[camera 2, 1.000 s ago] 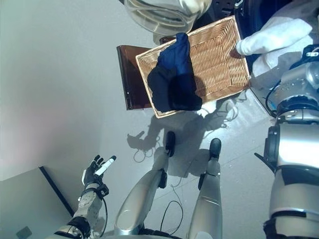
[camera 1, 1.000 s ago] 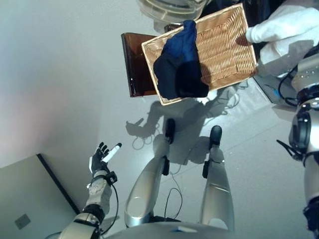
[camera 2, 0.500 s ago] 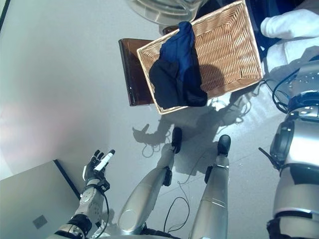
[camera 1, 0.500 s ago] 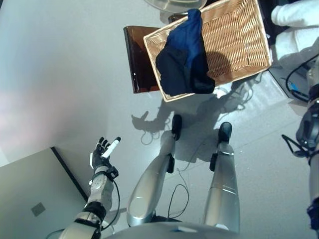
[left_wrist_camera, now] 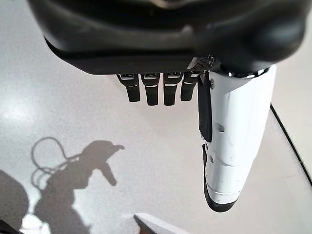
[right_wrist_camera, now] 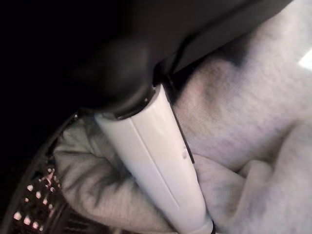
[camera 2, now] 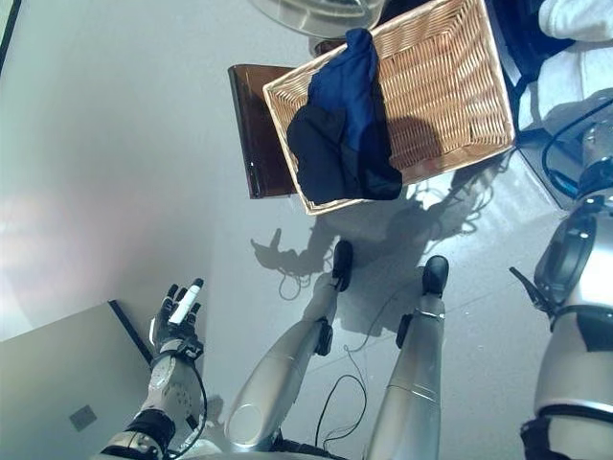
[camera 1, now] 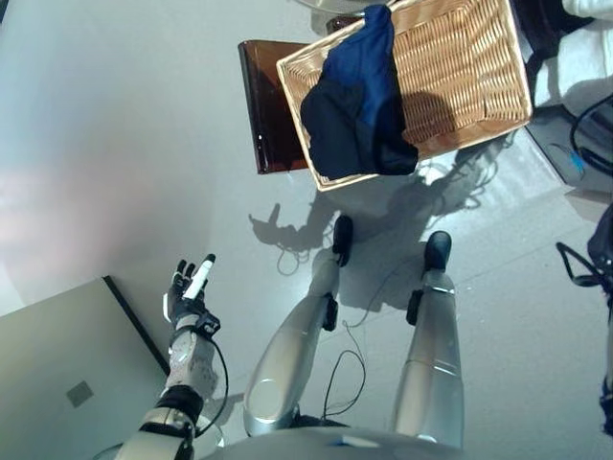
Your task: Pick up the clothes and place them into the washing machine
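Observation:
A dark blue garment [camera 1: 359, 105] hangs over the near left rim of a wicker basket [camera 1: 469, 67]. A pale grey-white cloth [right_wrist_camera: 234, 112] fills the right wrist view, with the perforated washer drum [right_wrist_camera: 34, 214] showing beside it. My right hand [right_wrist_camera: 156, 161] grips that cloth, its white-covered thumb pressed into it; the dark body of the hand shows above. In the eye views the same cloth [camera 2: 579, 14] shows at the top right edge. Low on the left, my left hand [camera 1: 192, 287] hangs open over the bare floor and holds nothing.
The basket sits on a dark brown stand [camera 1: 263, 115]. The washer's round glass door [camera 2: 321, 10] shows at the top edge. A pale grey cabinet [camera 1: 67, 383] fills the lower left corner. Grey floor lies between it and the basket.
The camera has shifted. The pale cloth is still beside the basket's far right corner, at the top right edge. My left hand stays open.

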`<state>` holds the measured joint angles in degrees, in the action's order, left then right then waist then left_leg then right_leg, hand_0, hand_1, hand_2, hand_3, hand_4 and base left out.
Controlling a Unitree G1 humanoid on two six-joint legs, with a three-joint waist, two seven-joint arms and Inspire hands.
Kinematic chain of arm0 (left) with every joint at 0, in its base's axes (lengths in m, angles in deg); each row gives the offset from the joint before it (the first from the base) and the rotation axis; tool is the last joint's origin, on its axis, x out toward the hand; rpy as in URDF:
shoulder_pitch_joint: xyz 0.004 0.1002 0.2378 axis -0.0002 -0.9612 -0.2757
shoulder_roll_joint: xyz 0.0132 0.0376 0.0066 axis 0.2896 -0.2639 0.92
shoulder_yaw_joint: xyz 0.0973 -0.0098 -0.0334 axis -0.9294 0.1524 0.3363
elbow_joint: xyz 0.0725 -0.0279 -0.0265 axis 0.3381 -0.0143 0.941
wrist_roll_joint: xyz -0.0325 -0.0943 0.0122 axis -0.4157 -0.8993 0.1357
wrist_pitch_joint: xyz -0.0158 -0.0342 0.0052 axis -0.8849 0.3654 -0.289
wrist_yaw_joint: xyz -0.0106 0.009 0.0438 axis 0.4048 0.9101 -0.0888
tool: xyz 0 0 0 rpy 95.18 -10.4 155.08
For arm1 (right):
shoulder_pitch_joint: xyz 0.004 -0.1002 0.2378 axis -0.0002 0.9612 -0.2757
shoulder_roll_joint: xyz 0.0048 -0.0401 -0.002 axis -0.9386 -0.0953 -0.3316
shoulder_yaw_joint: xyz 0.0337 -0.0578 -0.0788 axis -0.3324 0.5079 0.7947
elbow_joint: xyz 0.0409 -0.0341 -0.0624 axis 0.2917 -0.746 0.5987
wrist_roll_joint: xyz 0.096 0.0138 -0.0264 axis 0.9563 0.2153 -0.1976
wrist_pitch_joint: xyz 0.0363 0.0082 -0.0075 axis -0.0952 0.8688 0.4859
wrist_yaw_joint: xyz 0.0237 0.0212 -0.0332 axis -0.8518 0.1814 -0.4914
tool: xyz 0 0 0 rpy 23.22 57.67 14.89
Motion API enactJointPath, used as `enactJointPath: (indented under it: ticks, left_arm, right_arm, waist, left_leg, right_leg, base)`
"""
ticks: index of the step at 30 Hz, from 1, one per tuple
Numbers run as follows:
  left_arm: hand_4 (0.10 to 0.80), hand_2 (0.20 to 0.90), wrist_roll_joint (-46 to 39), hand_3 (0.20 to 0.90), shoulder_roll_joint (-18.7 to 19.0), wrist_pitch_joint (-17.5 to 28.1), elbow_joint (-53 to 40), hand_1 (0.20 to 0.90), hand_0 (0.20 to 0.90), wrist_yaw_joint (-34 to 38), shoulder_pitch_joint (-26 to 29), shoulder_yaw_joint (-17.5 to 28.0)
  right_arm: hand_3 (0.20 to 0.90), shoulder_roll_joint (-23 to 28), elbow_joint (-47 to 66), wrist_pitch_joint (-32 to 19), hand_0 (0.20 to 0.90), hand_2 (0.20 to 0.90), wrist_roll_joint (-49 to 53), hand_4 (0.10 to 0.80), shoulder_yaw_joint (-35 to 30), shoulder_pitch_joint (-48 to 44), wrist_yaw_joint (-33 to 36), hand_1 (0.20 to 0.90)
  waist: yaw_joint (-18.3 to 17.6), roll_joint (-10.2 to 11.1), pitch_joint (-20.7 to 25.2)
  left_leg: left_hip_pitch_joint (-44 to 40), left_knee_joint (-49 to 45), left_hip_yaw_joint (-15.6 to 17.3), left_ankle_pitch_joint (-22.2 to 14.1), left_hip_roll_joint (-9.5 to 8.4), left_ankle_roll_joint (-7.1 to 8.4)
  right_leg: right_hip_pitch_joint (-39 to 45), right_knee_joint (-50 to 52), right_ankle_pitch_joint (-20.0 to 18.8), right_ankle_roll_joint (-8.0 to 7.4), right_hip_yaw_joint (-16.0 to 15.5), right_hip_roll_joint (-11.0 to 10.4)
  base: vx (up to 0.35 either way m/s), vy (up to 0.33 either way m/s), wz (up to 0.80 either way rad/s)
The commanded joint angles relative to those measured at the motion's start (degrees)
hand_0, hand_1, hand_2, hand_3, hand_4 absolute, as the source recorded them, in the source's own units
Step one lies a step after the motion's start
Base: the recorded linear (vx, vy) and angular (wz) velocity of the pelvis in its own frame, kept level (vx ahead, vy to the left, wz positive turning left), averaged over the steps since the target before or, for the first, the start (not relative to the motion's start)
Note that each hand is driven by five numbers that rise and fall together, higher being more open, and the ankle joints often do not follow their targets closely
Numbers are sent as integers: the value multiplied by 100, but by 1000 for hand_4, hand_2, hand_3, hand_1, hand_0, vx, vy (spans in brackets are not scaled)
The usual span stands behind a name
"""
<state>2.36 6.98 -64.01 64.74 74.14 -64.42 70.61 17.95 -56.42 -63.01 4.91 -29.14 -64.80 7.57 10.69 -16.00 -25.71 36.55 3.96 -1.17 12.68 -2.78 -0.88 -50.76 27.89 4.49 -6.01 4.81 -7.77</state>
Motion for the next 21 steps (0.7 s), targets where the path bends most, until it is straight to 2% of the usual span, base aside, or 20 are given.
enactJointPath:
  ticks: [1, 5, 12, 18, 21]
  left_arm:
    - [800, 900, -368, 900, 86, 547, 65, 900, 900, 263, -508, 485]
    - [800, 900, -442, 900, 56, 654, -123, 900, 900, 410, -606, 726]
    - [800, 900, -420, 900, 56, 682, -181, 900, 900, 485, -719, 768]
    - [800, 900, -414, 900, 30, 666, -103, 900, 900, 492, -722, 752]
    - [800, 900, -392, 900, 57, 668, -79, 900, 900, 480, -745, 749]
  right_arm:
    - [200, 1148, 1159, -1412, 200, 200, -151, 300, 563, -47, 191, 200]
    - [200, 1009, 1817, -1915, 200, 200, -240, 300, 97, 279, 502, 200]
    - [200, 1026, 2352, -2431, 200, 200, -478, 300, -328, 563, 939, 200]
    - [200, 997, 2590, -2662, 200, 200, -607, 300, -526, 712, 1152, 200]
    - [200, 1026, 2617, -2598, 200, 200, -734, 300, -527, 735, 1223, 200]
  waist:
    - [-84, -446, 637]
    - [-88, -498, 693]
    - [-90, -474, 805]
    - [-110, -462, 841]
    - [-113, -432, 870]
  left_leg:
    - [-35, -18, 99, -250, 130, 627]
    - [-69, -2, 91, -264, 108, 614]
    - [-137, 77, 45, -258, 98, 611]
    - [-158, 88, 28, -266, 97, 614]
    - [-173, 87, 20, -275, 96, 612]
  right_leg:
    - [404, -141, 329, 115, 195, 425]
    - [410, -119, 357, 132, 210, 440]
    - [464, -121, 403, 129, 181, 443]
    - [464, -105, 415, 135, 179, 448]
    - [480, -100, 415, 138, 188, 447]
  base:
    - [0, 0, 0]
    - [17, 9, -1]
    - [9, 7, 1]
    - [1, 1, 1]
    - [0, 0, 0]
